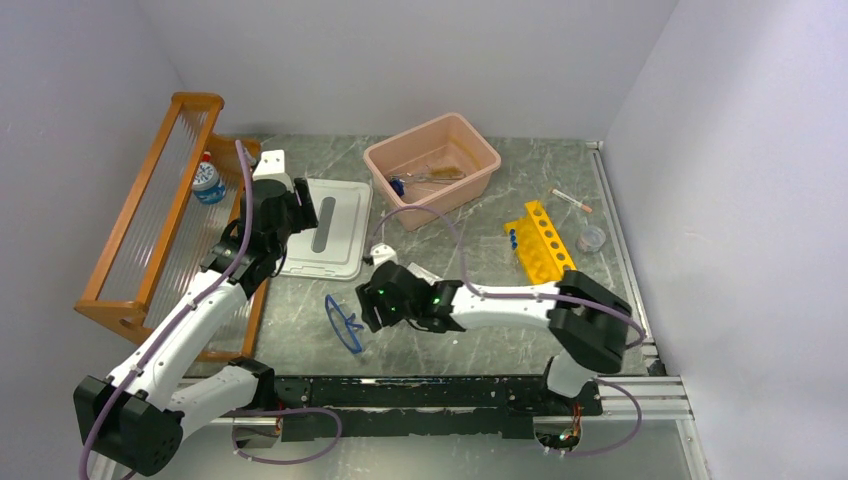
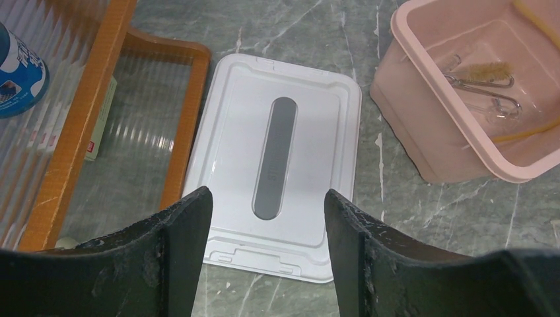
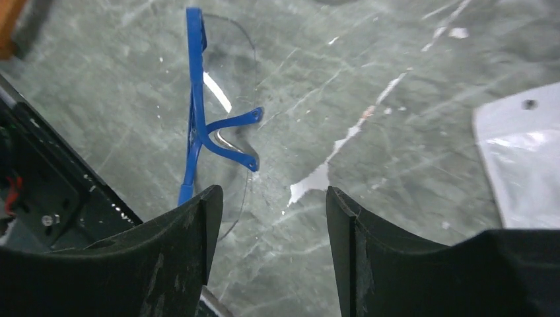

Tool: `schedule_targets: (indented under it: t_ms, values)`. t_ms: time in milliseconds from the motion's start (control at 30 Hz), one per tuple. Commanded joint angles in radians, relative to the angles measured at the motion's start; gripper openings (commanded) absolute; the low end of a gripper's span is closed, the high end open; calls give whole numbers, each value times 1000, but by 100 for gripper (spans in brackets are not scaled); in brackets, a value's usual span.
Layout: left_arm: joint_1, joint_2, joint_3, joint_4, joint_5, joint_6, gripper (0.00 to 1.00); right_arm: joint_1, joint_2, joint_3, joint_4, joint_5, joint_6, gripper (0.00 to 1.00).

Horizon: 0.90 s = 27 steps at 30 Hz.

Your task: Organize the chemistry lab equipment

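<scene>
Blue-framed clear safety glasses [image 1: 343, 322] [image 3: 198, 125] lie on the table near the front edge. My right gripper [image 1: 366, 300] [image 3: 271, 198] hovers just beside them, open, with nothing between its fingers; the glasses sit ahead and left of the left finger. A white packet [image 3: 522, 158] lies to its right. My left gripper [image 1: 303, 212] [image 2: 267, 198] is open and empty above the near end of a white lid [image 1: 330, 225] [image 2: 277, 152]. A pink bin [image 1: 478, 178] [image 2: 422, 145] holds metal forceps [image 2: 489, 99], a brush [image 2: 492, 71] and a tan tube [image 2: 528, 129].
An orange slatted shelf [image 1: 150, 230] [image 2: 86, 119] stands at the left with a blue-and-white bottle [image 1: 208, 182] [image 2: 16, 72] on it. A yellow rack [image 1: 540, 240] with blue-capped tubes [image 1: 513, 238], a small clear dish [image 1: 591, 238] and a thin stick [image 1: 572, 200] are at the right.
</scene>
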Motion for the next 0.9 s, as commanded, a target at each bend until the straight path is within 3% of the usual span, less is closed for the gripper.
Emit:
schedule_targets:
  t_ms: [0,567,867]
  values:
    - [11,-15,-11,13,-7,-8,67,44,109,70,112,-35,-36,61]
    - [20,-9,-1,6,36,-8,67,66,313,208,132,-87,-95,49]
    - [22,-17,-3,4,42,-6,67,70,330,189,142,-82,-96,30]
